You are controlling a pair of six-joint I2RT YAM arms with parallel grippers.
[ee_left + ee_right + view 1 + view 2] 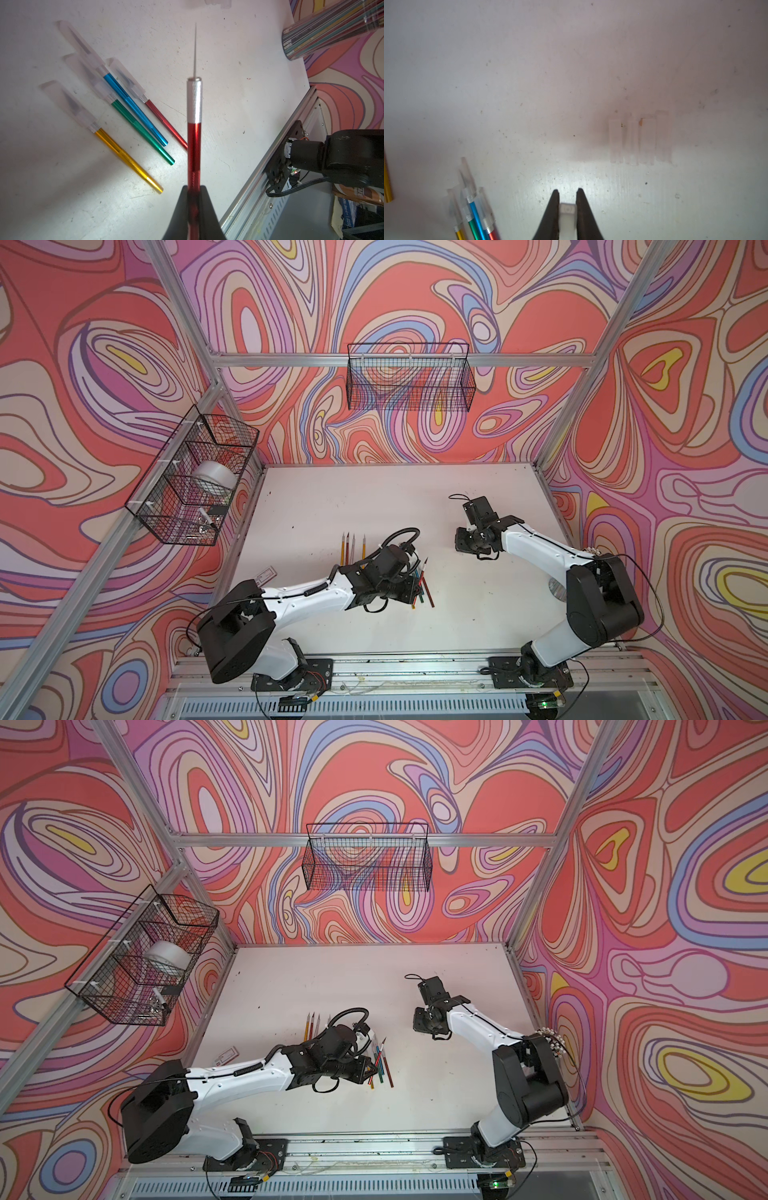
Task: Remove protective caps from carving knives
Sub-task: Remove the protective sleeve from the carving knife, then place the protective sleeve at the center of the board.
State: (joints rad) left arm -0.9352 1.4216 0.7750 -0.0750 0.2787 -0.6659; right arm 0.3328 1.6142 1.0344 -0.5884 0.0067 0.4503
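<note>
My left gripper [194, 191] is shut on the lower handle of a red carving knife [194, 145], whose thin blade is bare and points away over the table. Beside it lie several carving knives, blue [135, 108], green [143, 133], gold [126, 158] and red [166, 122], each with a translucent protective cap [83, 44] on its blade. My right gripper [567, 192] is shut on a whitish cap [567, 216] above the table. Several loose caps [640, 141] lie in a row on the table beyond it. In a top view, several uncapped knives [353, 549] lie side by side behind my left gripper [415, 585].
A clear cup of sticks [332, 31] stands by the right wall. Wire baskets hang on the back wall [409, 377] and the left wall [195, 481]. A small card [266, 574] lies near the left edge. A metal rail [280, 155] borders the table's front.
</note>
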